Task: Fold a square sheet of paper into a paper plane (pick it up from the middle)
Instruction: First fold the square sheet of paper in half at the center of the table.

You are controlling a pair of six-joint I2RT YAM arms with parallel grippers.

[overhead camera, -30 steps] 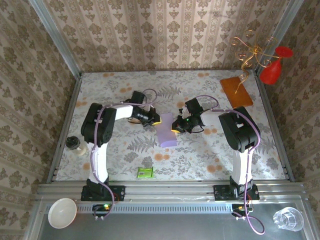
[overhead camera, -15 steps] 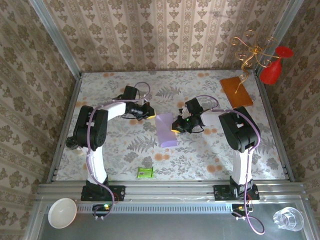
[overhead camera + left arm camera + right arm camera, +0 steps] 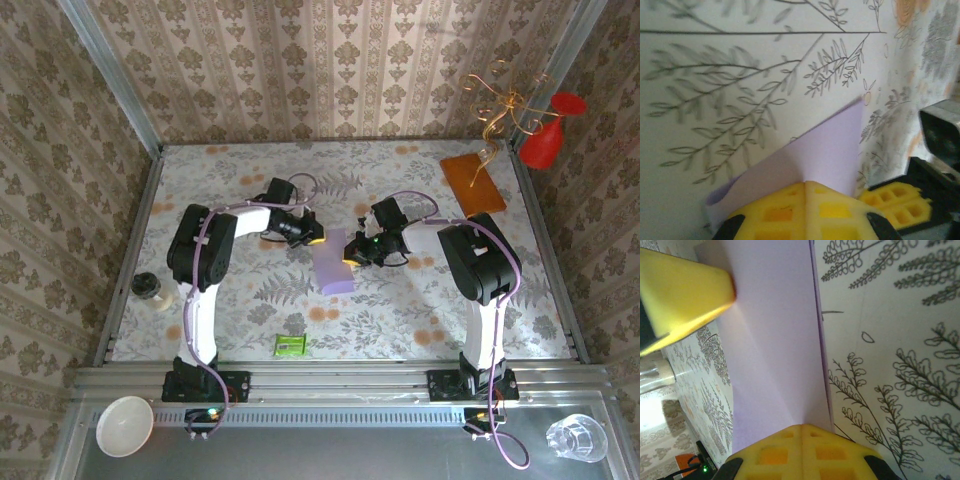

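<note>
Jaws on both arms are pressed together, the right pair pressing down the square sheet of paper [image 3: 335,268] and the left pair sliding over it. In the left wrist view the left jaws meet at the bottom middle of the frame, and the pale lavender sheet rises from their seam to a corner at centre right. The yellow fingers [image 3: 892,200] of the right jaws show at the lower right. In the right wrist view the right jaws press on the sheet's near edge at the bottom. A second layer shows along the sheet's right edge, and one yellow finger [image 3: 687,290] of the left jaws touches the sheet at the upper left.

From above, the sheet is a narrow rectangle at the middle of the bench [image 3: 400,310], with the left jaws at its upper-left corner and the right jaws at its right edge.

Half a second ago the left arm [image 3: 200,250] was drawn back toward the upper left, its jaws apart from the sheet; it has now come back onto the corner. The right arm [image 3: 480,260] and the sheet have kept their places.

A small jar [image 3: 150,290] with a dark lid stands at the bench's left edge; its contents cannot be told. A white bowl [image 3: 101,425] sits at the lower left and a clear glass [image 3: 577,437] at the lower right, both on the metal ledge below the bench. A red vessel [image 3: 545,143] stands at the upper right beside an orange-brown board [image 3: 473,180]. A green packet [image 3: 290,345] lies near the bench's lower edge.
</note>
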